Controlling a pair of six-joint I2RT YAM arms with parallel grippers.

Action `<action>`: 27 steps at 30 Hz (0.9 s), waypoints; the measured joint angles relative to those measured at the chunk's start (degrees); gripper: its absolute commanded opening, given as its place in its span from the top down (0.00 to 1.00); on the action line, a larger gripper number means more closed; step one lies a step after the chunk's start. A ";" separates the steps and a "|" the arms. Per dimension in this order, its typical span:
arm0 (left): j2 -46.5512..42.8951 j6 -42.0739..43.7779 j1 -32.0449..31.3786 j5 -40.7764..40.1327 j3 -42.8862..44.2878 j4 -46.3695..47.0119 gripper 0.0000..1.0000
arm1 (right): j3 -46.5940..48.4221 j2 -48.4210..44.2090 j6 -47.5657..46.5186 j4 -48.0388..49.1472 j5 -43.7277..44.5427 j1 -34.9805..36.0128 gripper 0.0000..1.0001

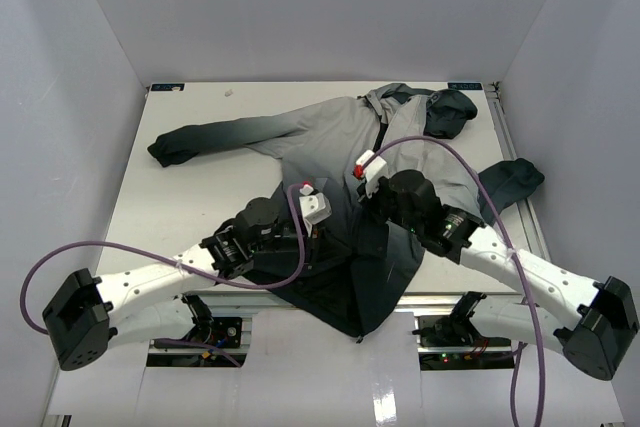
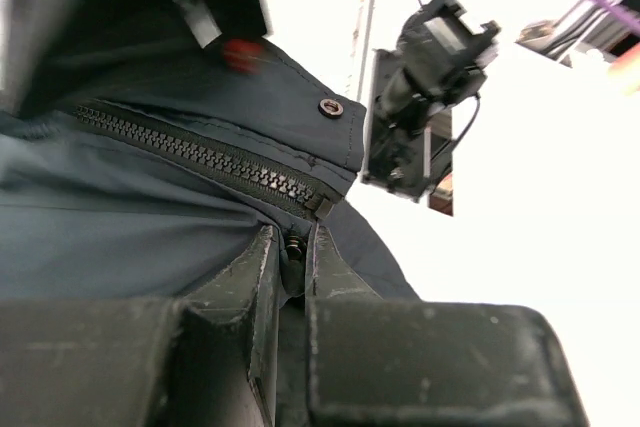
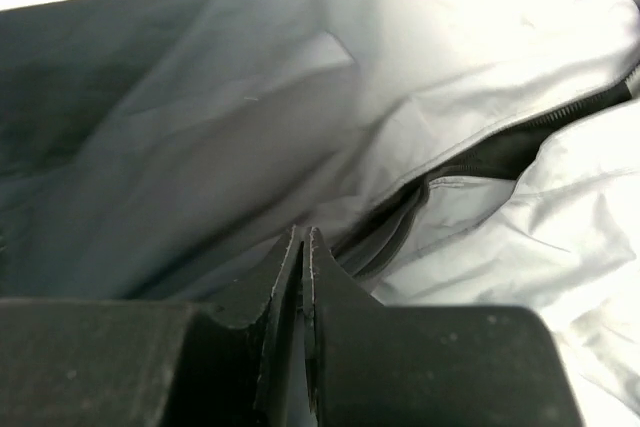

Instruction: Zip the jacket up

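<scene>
Surrounding walls (image 1: 300,7): the table (image 1: 190,197) is being enclosed on three sides by plain, matt white panels.
Table: a flat, pale, smooth top is being shown, with both arm bases being carried at its near edge.
Corner tags (image 1: 165,87): small marks are being shown at the far corners, too small to be read.
Jacket (image 1: 330,132): it is being spread front-up across the middle of the table. The hood (image 1: 450,112) is being pointed toward the far right corner. One sleeve (image 1: 200,142) is being stretched to the far left and the other sleeve (image 1: 510,179) to the right. The hem is being draped over the near edge between the bases.
Fabric: thin, smooth, creased cloth is being shown, light grey fading to dark charcoal at hem, cuffs and hood.
Zipper (image 2: 200,157): dark, fine teeth are being shown, with a round metal snap (image 2: 331,107) on the flap beside them.
Left gripper (image 2: 292,247): the jaws are being clenched on the jacket at the zipper's bottom end, with a small metal part between them.
Right gripper (image 3: 303,247): the jaws are being pressed fully together, tips against light grey cloth just beside the zipper. Whether cloth is being pinched cannot be told.
Cables (image 1: 120,252): round purple leads are being looped along both arms.
</scene>
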 measured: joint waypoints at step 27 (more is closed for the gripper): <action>-36.64 -11.99 -1.96 -38.64 -6.16 -26.37 1.00 | 24.75 34.35 5.91 6.37 -9.34 -26.14 0.92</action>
